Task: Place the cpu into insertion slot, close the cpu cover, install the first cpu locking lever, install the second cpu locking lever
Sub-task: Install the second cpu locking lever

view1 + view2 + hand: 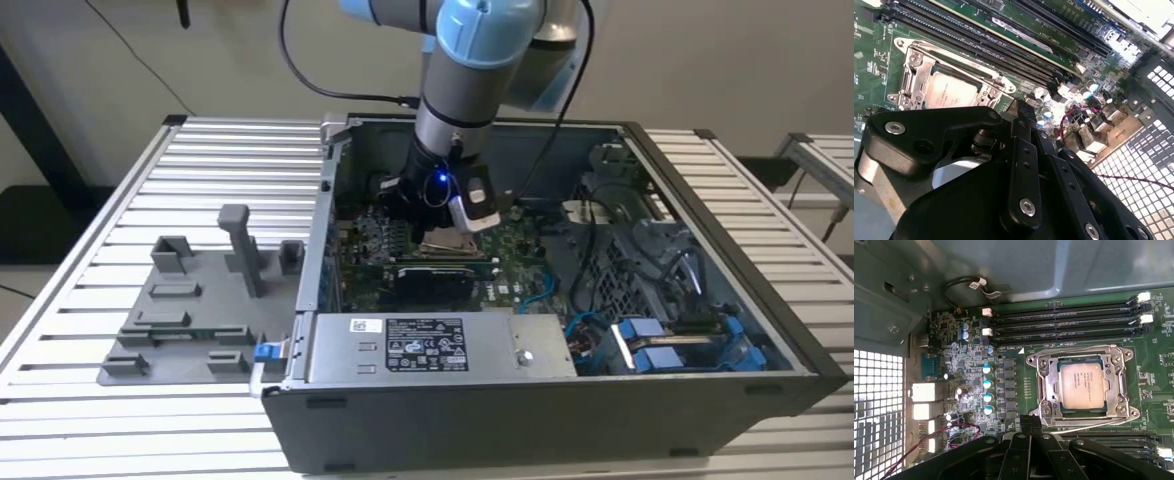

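1. Nearest the lens in both wrist views is the black linkage of the gripper (1026,440); its tips sit just short of the socket, and they are together. Nothing shows between them.

2. In the exterior view the gripper (447,215) hangs down inside the open computer case (721,390), low over the motherboard (514,285), right above the socket area.

3. The cpu (1082,385) already lies in the insertion slot, flat and square to it, its dull metal top facing up. The second wrist view shows the same chip (948,91) seated in the socket.

4. The cpu cover (1081,356) lies down around the chip, its window framing the metal top. A thin wire locking lever (1089,426) runs along the side of the socket nearest the gripper; whether it is hooked under its catch I cannot make out.

5. Handling, as I judge it: the chip is light, stiff and fragile on its underside, best held by opposite edges and never slid. The cover is thin, springy sheet metal, to be pressed at its free edge. The lever is a stiff, smooth wire that will push back; the bent end is the place to bear on it.

6. Memory slots (1064,322) run alongside the socket, close enough to catch a careless finger.
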You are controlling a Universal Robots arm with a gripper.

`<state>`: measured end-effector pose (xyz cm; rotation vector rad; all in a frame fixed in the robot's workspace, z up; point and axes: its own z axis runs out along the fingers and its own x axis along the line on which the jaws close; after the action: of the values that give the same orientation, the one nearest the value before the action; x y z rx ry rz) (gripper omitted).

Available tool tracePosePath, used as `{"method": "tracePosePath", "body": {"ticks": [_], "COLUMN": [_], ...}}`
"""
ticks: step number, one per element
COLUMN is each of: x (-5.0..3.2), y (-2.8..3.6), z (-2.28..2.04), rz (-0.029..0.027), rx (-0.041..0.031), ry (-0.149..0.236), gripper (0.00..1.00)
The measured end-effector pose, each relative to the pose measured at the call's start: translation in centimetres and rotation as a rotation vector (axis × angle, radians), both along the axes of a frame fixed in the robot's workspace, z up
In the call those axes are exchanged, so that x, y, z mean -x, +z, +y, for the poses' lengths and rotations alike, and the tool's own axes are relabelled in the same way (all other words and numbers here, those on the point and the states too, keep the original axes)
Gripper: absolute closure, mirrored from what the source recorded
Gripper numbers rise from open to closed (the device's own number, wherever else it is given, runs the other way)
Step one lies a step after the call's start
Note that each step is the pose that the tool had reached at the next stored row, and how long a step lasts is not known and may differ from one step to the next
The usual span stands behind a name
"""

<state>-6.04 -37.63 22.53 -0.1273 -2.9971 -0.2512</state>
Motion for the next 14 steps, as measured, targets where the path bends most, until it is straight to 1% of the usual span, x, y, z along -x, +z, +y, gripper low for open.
{"method": "tracePosePath", "body": {"ticks": [6,14], "x": [0.16,0.46], "y": [-0.38,-0.75], "z": [0.00,0.00], "rz": [-0.0045,-0.0078], "rx": [0.0001,0.0001], "ry": [0.000,0.000], "gripper": [0.89,0.89]}}
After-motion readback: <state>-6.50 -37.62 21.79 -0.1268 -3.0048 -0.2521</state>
